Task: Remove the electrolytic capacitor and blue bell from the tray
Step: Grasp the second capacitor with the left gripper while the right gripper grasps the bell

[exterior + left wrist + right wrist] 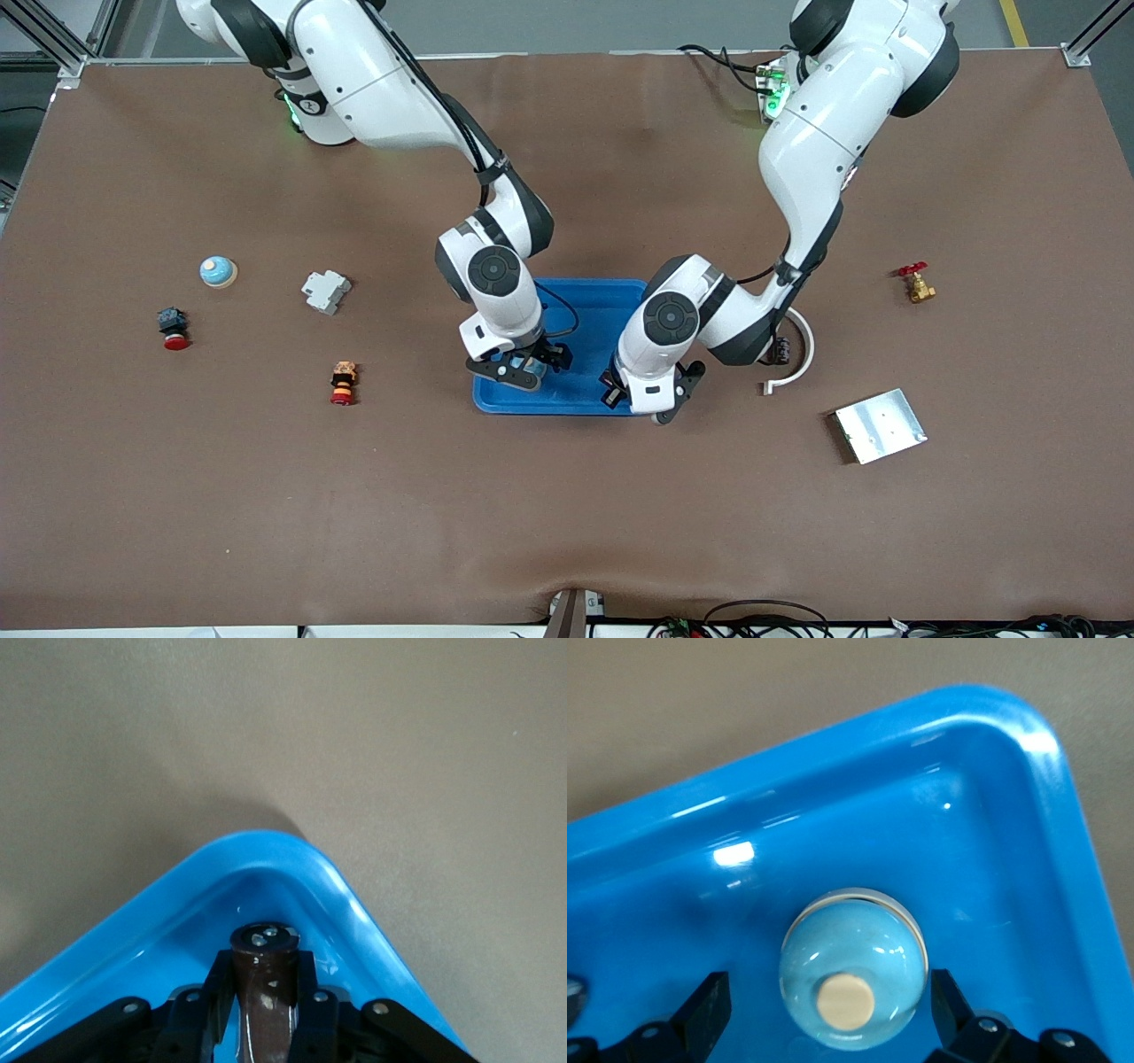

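Both items sat in shallow bright-blue plastic tray: my left jaws pinched dark cylindrical electrolytic capacitor; right jaws spread around pale-blue dome bell.

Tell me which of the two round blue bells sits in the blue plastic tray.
The round blue bell between the right gripper's open fingers lies inside the blue plastic tray; the other bell rests on the brown table.

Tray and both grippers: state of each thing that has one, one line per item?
tray: flat on the table, both grippers down in it.
capacitor: in the tray near a corner, clamped between the fingers.
blue bell: sitting upright in the tray, not gripped.
left gripper: shut on the capacitor.
right gripper: open, fingers either side of the blue bell, apart from it.
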You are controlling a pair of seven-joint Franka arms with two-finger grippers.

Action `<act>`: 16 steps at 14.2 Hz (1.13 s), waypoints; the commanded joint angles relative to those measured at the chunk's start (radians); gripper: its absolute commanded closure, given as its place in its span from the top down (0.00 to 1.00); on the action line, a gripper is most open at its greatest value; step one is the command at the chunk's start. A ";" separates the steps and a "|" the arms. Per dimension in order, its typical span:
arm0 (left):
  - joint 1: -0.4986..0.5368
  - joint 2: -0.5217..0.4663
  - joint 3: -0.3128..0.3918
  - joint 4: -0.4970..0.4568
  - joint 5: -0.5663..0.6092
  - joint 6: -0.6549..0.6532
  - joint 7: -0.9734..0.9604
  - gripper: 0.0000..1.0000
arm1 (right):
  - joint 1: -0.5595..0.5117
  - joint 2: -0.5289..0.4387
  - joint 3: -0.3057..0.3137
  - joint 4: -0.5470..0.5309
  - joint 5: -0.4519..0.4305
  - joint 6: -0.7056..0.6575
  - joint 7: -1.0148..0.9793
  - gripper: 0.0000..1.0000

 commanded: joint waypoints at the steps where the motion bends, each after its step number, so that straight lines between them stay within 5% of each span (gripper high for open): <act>1: -0.015 0.000 0.019 0.015 -0.002 0.014 -0.001 0.03 | 0.008 0.014 -0.013 0.028 -0.013 -0.005 0.024 1.00; 10: 0.010 -0.107 0.011 0.017 -0.002 -0.086 0.034 0.02 | 0.002 0.024 -0.016 0.031 -0.048 -0.005 0.021 0.98; 12: 0.034 -0.138 0.003 0.015 -0.007 -0.153 0.145 0.03 | -0.001 0.024 -0.016 0.032 -0.047 -0.005 0.021 0.70; 15: 0.077 -0.188 -0.003 0.000 -0.014 -0.262 0.337 0.03 | -0.006 0.024 -0.014 0.040 -0.041 -0.010 0.021 0.06; 16: 0.103 -0.202 -0.018 -0.011 -0.014 -0.293 0.403 0.03 | -0.006 0.023 -0.014 0.041 -0.039 -0.013 0.022 0.00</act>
